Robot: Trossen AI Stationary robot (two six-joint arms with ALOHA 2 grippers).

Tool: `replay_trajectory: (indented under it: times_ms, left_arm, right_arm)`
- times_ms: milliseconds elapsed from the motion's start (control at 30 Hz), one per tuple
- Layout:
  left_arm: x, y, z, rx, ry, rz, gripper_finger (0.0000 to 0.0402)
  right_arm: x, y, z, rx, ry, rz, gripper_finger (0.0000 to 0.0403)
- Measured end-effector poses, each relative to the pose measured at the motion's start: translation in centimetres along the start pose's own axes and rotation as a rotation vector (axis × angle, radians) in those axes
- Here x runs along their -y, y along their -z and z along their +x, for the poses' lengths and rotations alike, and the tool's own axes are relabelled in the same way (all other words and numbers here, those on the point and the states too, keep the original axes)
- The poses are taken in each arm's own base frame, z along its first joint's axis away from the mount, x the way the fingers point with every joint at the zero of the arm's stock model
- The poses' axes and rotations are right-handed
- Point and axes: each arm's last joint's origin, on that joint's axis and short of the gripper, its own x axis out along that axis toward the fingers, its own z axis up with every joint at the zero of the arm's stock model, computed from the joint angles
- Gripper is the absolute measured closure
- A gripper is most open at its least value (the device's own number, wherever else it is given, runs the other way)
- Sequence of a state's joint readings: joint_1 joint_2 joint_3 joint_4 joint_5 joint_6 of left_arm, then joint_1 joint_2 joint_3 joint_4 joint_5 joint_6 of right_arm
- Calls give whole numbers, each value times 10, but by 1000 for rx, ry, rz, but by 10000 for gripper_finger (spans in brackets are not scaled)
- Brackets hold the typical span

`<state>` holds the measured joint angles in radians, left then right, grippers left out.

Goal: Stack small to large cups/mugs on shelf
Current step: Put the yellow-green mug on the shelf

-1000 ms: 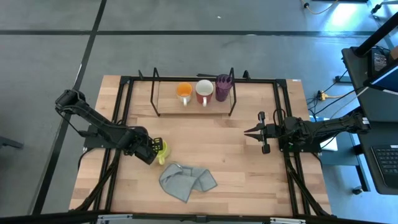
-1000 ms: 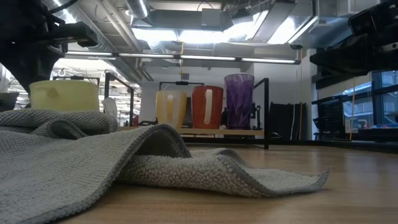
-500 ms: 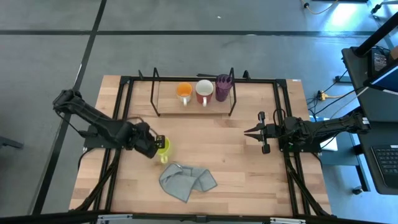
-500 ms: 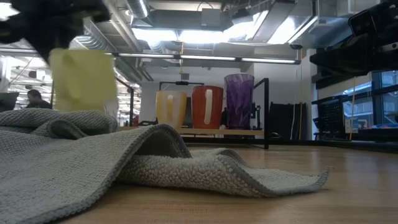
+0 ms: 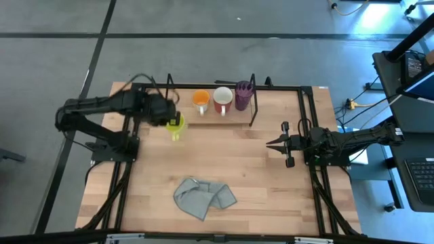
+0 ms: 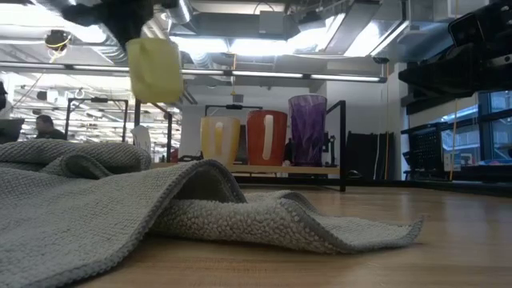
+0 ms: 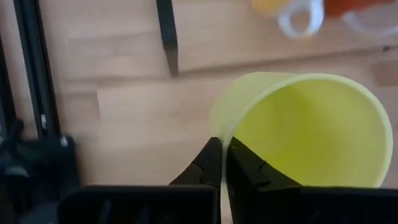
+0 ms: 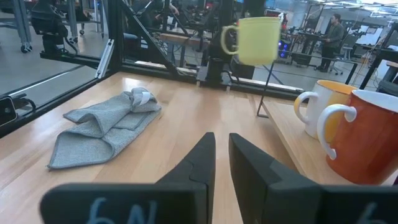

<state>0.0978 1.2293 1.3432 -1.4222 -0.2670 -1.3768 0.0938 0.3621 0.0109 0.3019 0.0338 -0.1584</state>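
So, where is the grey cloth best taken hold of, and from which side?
Judging by its pose, grip the raised fold of the grey cloth, coming straight down from above. The rest lies flat on the table, while that ridge stands up, so it likely gives two fingers something to pinch.

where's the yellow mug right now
In the high view the yellow mug hangs in the left gripper, whose fingers pinch its rim, at the table's back left. It is lifted beside the shelf, just left of the orange mug.
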Motion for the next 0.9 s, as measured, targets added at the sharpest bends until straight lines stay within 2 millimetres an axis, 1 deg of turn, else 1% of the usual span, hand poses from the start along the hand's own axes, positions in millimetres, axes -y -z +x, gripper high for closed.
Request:
replay_trajectory:
  times_ms: [167, 333, 433, 567, 733, 900]
  left_arm:
    - [-2, -34, 8, 10, 24, 8, 401]
    - [-2, -57, 21, -1, 9, 19, 401]
    - [4, -60, 33, -40, -19, 48, 401]
    - [21, -56, 51, -78, -48, 102, 401]
    - [39, -59, 75, -103, -47, 126, 401]
    - [41, -63, 91, -144, -94, 123, 401]
  right_arm:
    - [0, 0, 0, 0, 0, 0, 353]
    - [0, 0, 0, 0, 0, 0, 353]
    - [0, 0, 0, 0, 0, 0, 353]
    - [0, 0, 0, 0, 0, 0, 353]
    - [0, 0, 0, 0, 0, 0, 353]
    - [0, 0, 0, 0, 0, 0, 353]
